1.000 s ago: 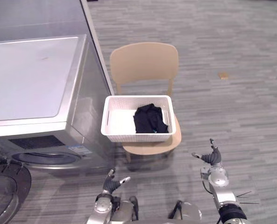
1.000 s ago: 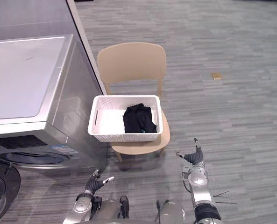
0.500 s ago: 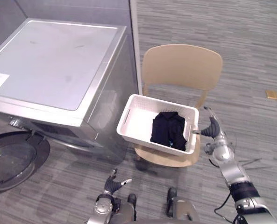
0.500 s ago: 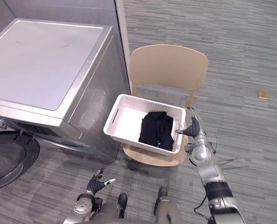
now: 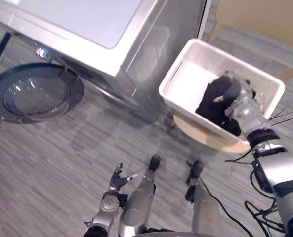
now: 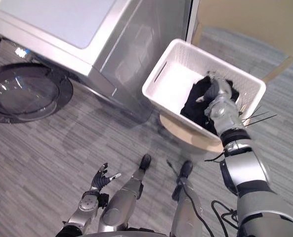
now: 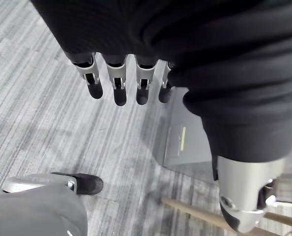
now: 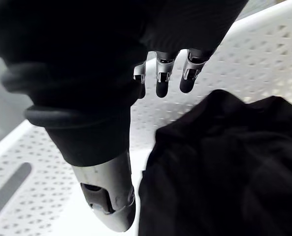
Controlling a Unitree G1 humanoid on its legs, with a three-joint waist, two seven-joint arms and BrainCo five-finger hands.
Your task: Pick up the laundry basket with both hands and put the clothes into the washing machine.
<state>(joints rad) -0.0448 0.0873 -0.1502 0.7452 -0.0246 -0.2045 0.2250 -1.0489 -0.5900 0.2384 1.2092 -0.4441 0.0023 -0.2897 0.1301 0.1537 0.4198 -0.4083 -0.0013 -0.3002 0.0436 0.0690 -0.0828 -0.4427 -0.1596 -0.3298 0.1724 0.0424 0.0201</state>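
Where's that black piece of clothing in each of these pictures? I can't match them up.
Left eye view: the black clothing lies in the white basket, upper right, under the right hand.
Right eye view: the clothing, same place, upper right.
Right wrist view: close up, the clothing beyond the hand's fingers.
Left wrist view: the left hand above floor.
Shared landmark: the basket's perforated white wall.

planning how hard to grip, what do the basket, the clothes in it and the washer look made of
Laundry basket: looks like white moulded plastic, matt, with rows of small perforations.
Clothes: soft black fabric, creased and dull; weave unclear.
Washing machine: probably painted sheet metal, smooth silver with faint reflections.
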